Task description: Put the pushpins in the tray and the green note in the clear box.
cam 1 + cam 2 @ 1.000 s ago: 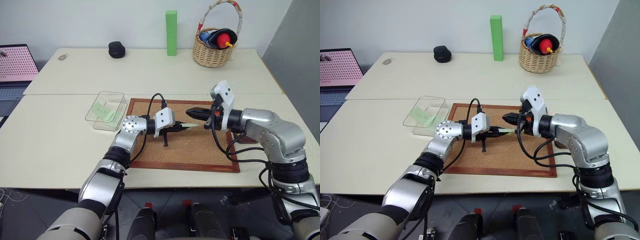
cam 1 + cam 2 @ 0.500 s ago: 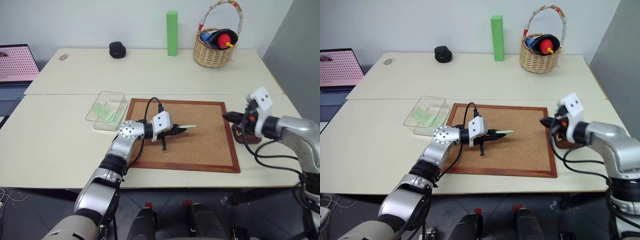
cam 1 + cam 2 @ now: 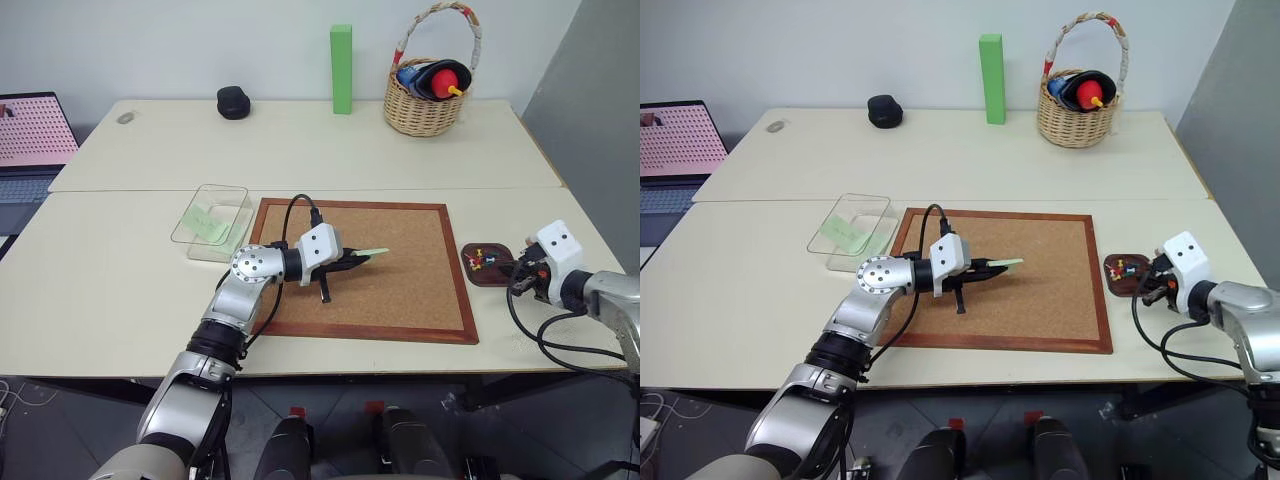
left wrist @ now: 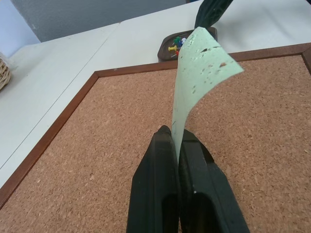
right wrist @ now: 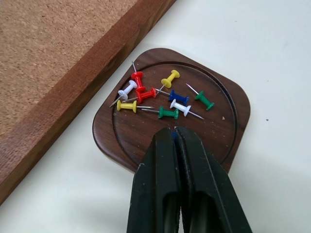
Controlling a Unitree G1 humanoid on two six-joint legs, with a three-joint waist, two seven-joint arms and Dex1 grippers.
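My left gripper (image 3: 358,258) is shut on the green note (image 4: 199,68), a pale slip sticking out past its tips above the cork board (image 3: 400,290). The clear box (image 3: 240,190) stands left of the board with another green slip lying inside. The tray (image 5: 218,121), a dark-brown dish, sits on the table right of the board and holds several pushpins (image 5: 155,94) in red, yellow, white, green and blue. My right gripper (image 5: 174,130) hangs just over the tray's near edge with its fingers pressed together. Whether a pin sits between them I cannot tell.
At the back of the table stand a tall green block (image 3: 342,68), a wicker basket (image 3: 425,95) with toys in it, and a small black object (image 3: 233,101). A laptop (image 3: 30,135) sits at the far left. The table's right edge runs close behind the tray.
My right gripper swung from the middle of the cork board out to the right and down to the tray. The left gripper kept its place, still holding the green note.
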